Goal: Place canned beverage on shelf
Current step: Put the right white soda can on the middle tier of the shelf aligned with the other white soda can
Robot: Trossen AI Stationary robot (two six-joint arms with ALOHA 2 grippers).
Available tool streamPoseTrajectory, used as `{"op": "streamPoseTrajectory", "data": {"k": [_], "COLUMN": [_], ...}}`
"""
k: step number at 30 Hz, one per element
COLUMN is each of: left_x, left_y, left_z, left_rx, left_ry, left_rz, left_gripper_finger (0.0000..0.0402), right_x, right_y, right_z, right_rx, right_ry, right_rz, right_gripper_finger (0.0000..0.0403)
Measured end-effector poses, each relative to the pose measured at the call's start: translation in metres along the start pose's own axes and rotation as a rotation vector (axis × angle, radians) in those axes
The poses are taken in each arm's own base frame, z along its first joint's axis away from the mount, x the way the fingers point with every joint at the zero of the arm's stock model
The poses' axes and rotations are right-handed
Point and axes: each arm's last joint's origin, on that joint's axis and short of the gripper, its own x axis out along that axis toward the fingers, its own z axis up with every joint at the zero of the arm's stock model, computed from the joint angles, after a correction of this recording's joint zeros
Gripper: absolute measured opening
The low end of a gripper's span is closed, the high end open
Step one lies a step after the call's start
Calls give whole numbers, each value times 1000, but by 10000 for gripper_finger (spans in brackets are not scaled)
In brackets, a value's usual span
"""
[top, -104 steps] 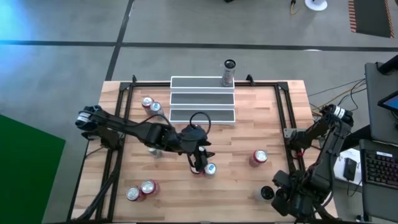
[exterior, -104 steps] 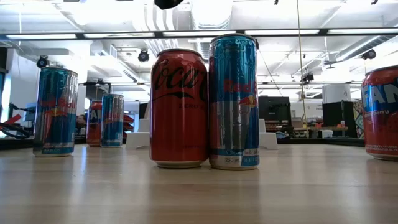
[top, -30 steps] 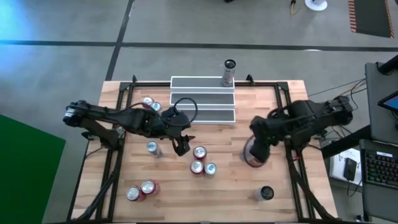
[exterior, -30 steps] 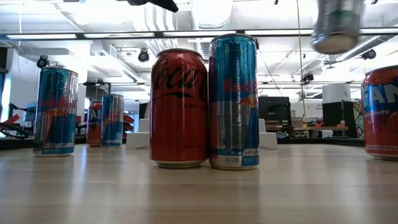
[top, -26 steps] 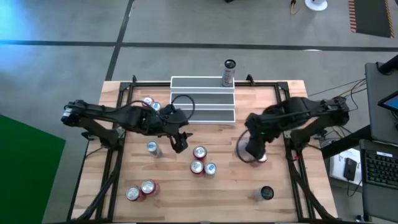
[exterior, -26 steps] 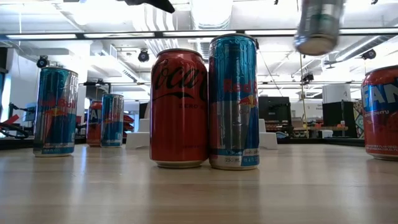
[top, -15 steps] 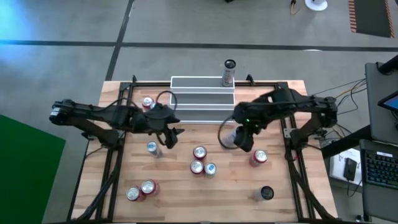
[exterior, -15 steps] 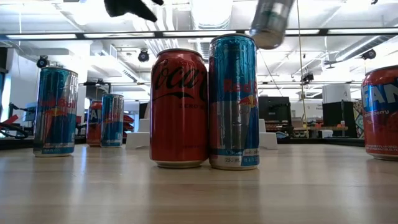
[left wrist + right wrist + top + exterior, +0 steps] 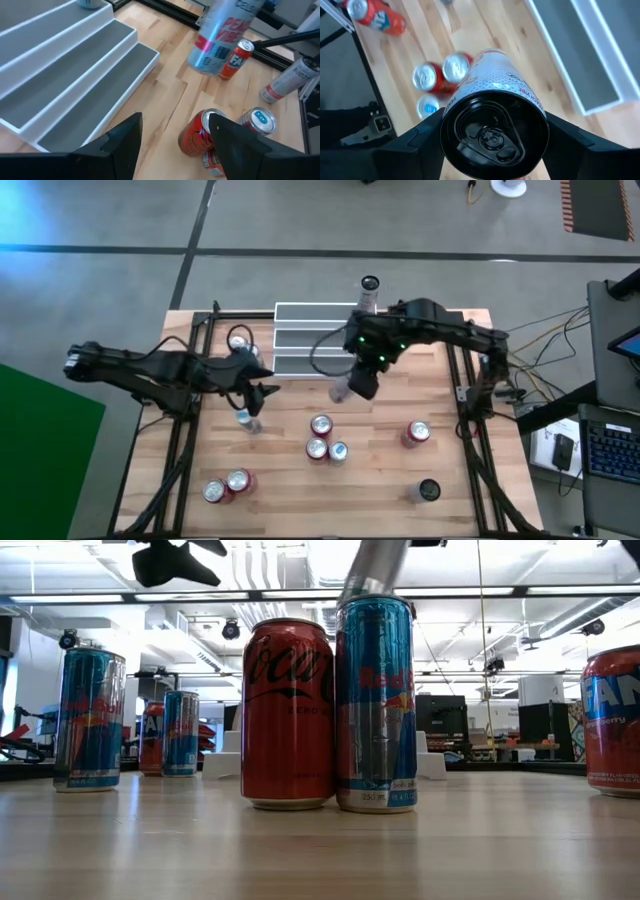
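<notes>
1. Can (image 9: 492, 122) sits clamped in my right gripper (image 9: 362, 380), tilted, airborne just off the shelf's (image 9: 325, 340) front edge.
2. I'd level it upright before lowering onto a free tread, clear of the can (image 9: 369, 295) at the top step's right end.
3. Left gripper (image 9: 172, 137) waits part-open and empty near the table's (image 9: 440, 480) left side.

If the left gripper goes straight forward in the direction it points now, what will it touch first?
Probably the red can standing between its open fingers in the left wrist view; the left gripper points there. The shelf stays off to one side. Depth is hard to judge.
</notes>
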Motion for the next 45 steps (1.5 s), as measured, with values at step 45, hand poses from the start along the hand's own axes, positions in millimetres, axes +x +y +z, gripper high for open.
{"op": "streamPoseTrajectory", "data": {"k": [45], "left_x": [25], "left_y": [36], "left_z": [24], "left_rx": [-79], "left_ry": [-30], "left_rz": [66], "left_gripper_finger": [215], "right_x": [13], "right_y": [12], "right_z": [3], "right_rx": [-255], "right_ry": [85], "right_rz": [201], "right_gripper_finger": [244]}}
